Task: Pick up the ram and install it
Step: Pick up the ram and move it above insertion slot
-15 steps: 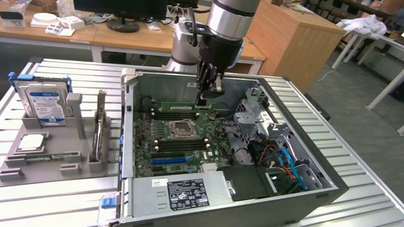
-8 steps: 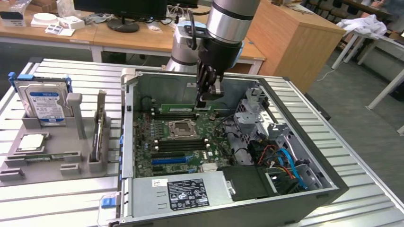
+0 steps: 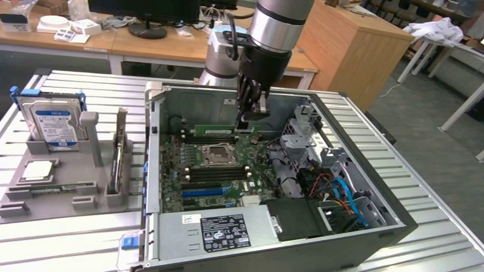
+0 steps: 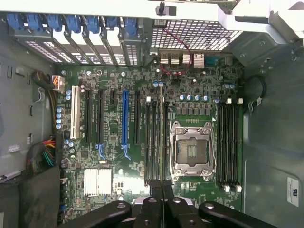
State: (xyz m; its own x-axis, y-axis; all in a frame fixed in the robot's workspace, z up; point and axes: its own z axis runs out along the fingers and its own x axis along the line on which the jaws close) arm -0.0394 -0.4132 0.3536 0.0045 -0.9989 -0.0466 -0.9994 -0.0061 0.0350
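The ram (image 3: 214, 130) is a narrow green stick held on its long edge above the memory slots on the far side of the CPU socket (image 3: 217, 153), inside the open computer case (image 3: 378, 187). My gripper (image 3: 243, 126) reaches straight down into the case and is shut on the ram's end at the exterior view's right. In the wrist view the ram (image 4: 161, 133) shows edge-on as a thin line between black slots, running away from my closed gripper (image 4: 161, 184) beside the CPU socket (image 4: 192, 149).
A grey holder rack (image 3: 45, 198) at the exterior view's left carries a hard drive with a blue label (image 3: 53, 122), a square silver processor chip (image 3: 38, 170) and an upright thin board (image 3: 119, 150). The power supply (image 3: 219, 229) and drive cage with cables (image 3: 340, 192) crowd the case.
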